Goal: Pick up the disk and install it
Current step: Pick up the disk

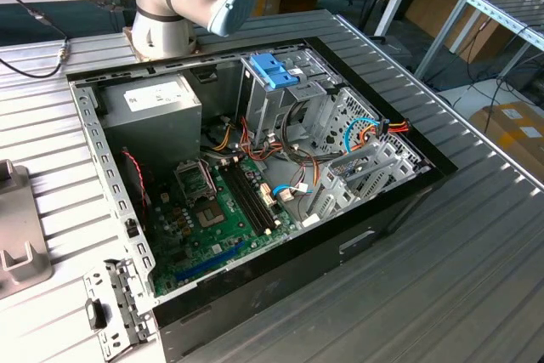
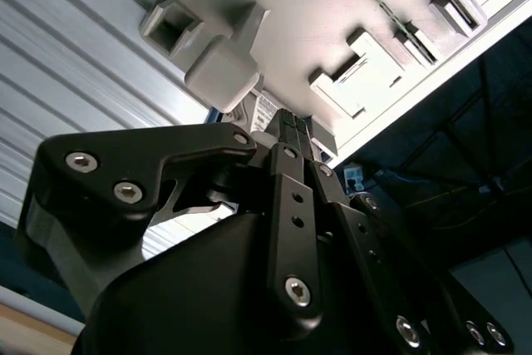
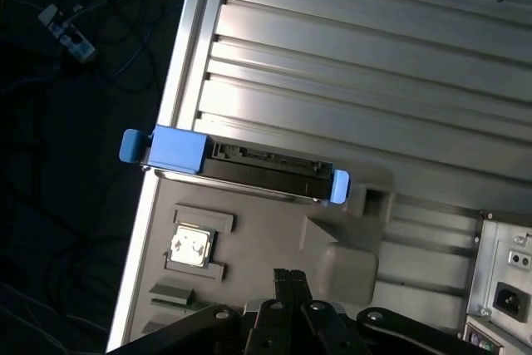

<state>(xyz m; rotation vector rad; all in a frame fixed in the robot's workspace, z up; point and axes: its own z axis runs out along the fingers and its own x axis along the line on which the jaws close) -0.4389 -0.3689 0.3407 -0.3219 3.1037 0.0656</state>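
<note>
Step in hand, by judgement: the approach to the pick, with nothing yet grasped. The black linkage gripper (image 3: 288, 278) hangs over the grey moulded fixture plate (image 3: 274, 230), clenched shut on nothing and apart from the disk. The dark, flat rectangular disk with blue plastic side rails (image 3: 258, 170) stands on its long edge where the plate meets the bare ribs of the ribbed aluminium tabletop (image 3: 374, 56), one rail end reaching the tabletop's edge. A grasp would call for the jaws to part enough to straddle the dark body between the rails. Obstructions: a raised grey block (image 3: 345, 265) of the plate stands just beside the gripper's line to the disk, and a small square silver processor chip (image 3: 189, 245) lies in a recess nearby. In the exterior view, the open black computer case (image 1: 280, 282) lies mid-tabletop, holding a grey box-shaped power supply (image 1: 153, 112), a green motherboard (image 1: 212, 218) and a metal drive cage (image 1: 263, 108) topped by a blue plastic latch (image 1: 274, 70). Loose coloured cables (image 1: 374, 129) crowd the bays.
</note>
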